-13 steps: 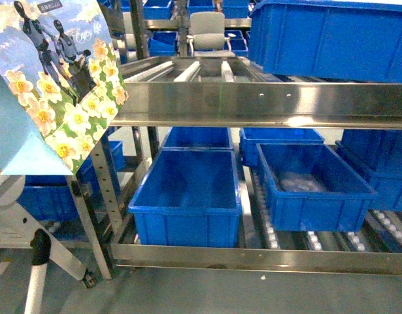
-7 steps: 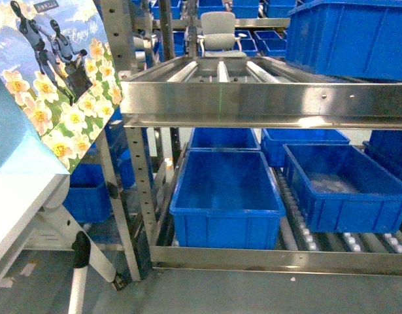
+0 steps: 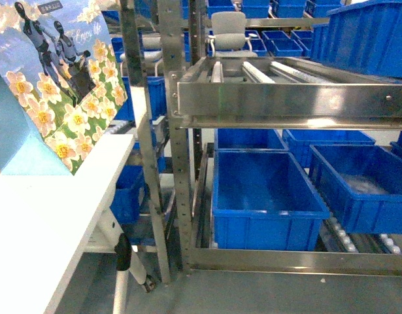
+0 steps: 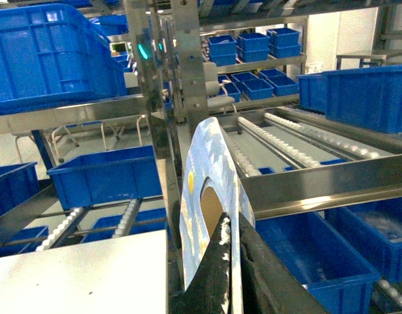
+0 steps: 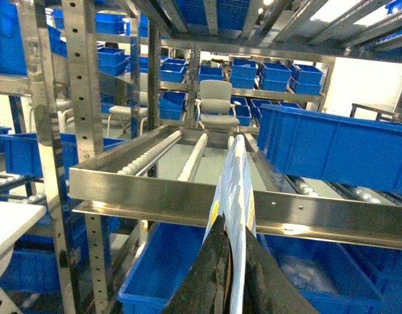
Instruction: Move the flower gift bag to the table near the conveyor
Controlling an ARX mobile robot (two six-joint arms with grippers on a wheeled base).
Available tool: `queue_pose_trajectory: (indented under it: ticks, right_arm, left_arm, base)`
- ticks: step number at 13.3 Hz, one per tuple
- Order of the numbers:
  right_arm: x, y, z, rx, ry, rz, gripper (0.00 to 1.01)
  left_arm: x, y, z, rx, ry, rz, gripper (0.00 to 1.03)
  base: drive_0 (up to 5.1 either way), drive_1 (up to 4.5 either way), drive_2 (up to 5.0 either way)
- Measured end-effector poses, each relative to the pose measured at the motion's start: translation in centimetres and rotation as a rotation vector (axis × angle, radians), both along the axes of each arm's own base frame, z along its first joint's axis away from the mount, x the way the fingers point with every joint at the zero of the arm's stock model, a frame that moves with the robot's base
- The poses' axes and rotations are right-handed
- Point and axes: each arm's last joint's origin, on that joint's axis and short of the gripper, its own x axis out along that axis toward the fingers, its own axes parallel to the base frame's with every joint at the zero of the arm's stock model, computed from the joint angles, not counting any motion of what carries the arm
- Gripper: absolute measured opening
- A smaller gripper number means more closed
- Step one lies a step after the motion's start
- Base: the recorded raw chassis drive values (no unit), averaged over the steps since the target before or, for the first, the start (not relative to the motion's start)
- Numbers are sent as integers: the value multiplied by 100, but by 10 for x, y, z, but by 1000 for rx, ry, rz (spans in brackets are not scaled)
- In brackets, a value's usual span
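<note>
At the upper left of the head view the flower gift bag [image 3: 53,85] hangs tilted in the air, its lower corner over the far part of the worktop [image 3: 37,229] but, as far as I can tell, not resting on it. It looks to be the carrying step, still under way: the bag is above the white surface and wants lowering and setting upright before either hand lets go. The next move is to carry the bag further left until it is in front of the worktop; after that comes a gentle, level descent, since the bag is thin and could fold or tip on landing.

The bag is glossy printed paper, daffodils and two robot figures on the face, with a plain pale-blue side panel. The worktop is flat, matte and white-grey on slanted white legs.

In the left wrist view the left hand [image 4: 228,261] is clenched on the bag's curved paper edge; in the right wrist view the right hand [image 5: 234,261] pinches another edge likewise.

To the right stands the conveyor [image 3: 285,98], shiny perforated steel with rows of small white rollers, and smooth blue plastic bins [image 3: 266,196] below.
</note>
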Motion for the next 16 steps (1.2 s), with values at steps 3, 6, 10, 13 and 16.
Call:
queue_pose_trajectory:
  ticks: [3,6,10,13,16]
  right_arm:
    - [0,0,0,0,1,0,3]
    - [0,0,0,0,2,0,3]
    - [0,0,0,0,-3,1,3]
    - [0,0,0,0,0,1,3]
    - [0,0,0,0,-1,0,3]
  left_arm:
    - [0,0,0,0,0,1,2]
    - [0,0,0,0,0,1,2]
    - [0,0,0,0,0,-2,2]
    - [0,0,0,-1,-1,2,2]
    - [0,0,1,-2,-4,-1,2]
  base:
    - [-495,244,244]
    - [-496,241,241]
    - [-498,241,241]
    - [-482,254,254]
    - [-493,243,243]
